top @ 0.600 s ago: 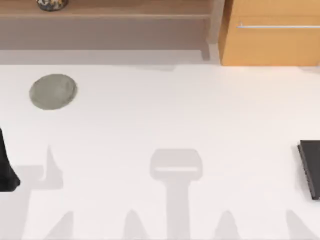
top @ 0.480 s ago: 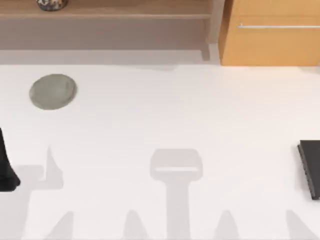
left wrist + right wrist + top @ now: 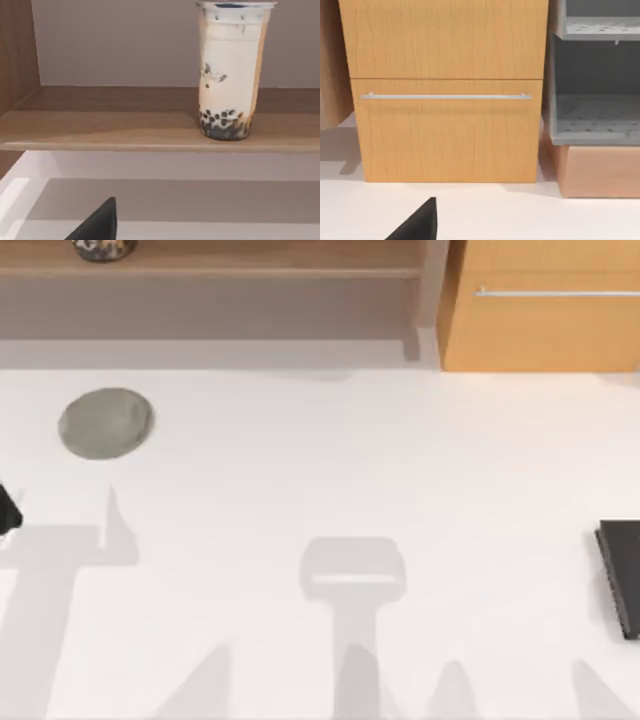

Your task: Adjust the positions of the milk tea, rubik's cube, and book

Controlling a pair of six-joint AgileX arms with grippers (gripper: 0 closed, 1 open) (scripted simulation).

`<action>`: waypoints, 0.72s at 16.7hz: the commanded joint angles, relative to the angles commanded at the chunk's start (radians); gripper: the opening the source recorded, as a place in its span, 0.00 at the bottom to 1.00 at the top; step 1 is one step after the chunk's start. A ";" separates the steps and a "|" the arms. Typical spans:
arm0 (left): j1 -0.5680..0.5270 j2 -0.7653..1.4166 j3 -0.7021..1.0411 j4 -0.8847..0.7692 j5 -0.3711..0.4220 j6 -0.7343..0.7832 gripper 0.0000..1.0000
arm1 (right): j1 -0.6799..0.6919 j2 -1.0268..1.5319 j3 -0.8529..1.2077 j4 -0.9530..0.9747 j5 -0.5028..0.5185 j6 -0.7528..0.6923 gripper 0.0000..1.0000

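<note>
- grey round disc (image 3: 106, 423) lies flat on the white table (image 3: 330, 470), near its left side
- black flat slab (image 3: 622, 575) at the table's right edge, cut off by the frame
- wooden shelf (image 3: 125, 125) along the back, left part
- orange-wood drawer cabinet (image 3: 445, 90) at back right, silver bar handle (image 3: 445, 96) across it
- grey open rack (image 3: 595, 80) just beside the cabinet

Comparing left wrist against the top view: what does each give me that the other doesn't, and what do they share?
Left wrist alone: the milk tea at full height, standing upright on the wooden shelf, with white and orange-brown sides and dark pearls at the base. Top view alone: the grey round disc at the table's left, the black flat slab at its right edge, and the drawer front with its handle. Shared: the shelf and the cup, which from above appears only as a base at the frame's top edge.
</note>
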 joint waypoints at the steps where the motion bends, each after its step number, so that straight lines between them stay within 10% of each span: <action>1: -0.007 0.087 0.047 0.042 -0.005 0.000 1.00 | 0.000 0.000 0.000 0.000 0.000 0.000 1.00; 12: -0.088 1.141 0.580 0.522 -0.059 0.002 1.00 | 0.000 0.000 0.000 0.000 0.000 0.000 1.00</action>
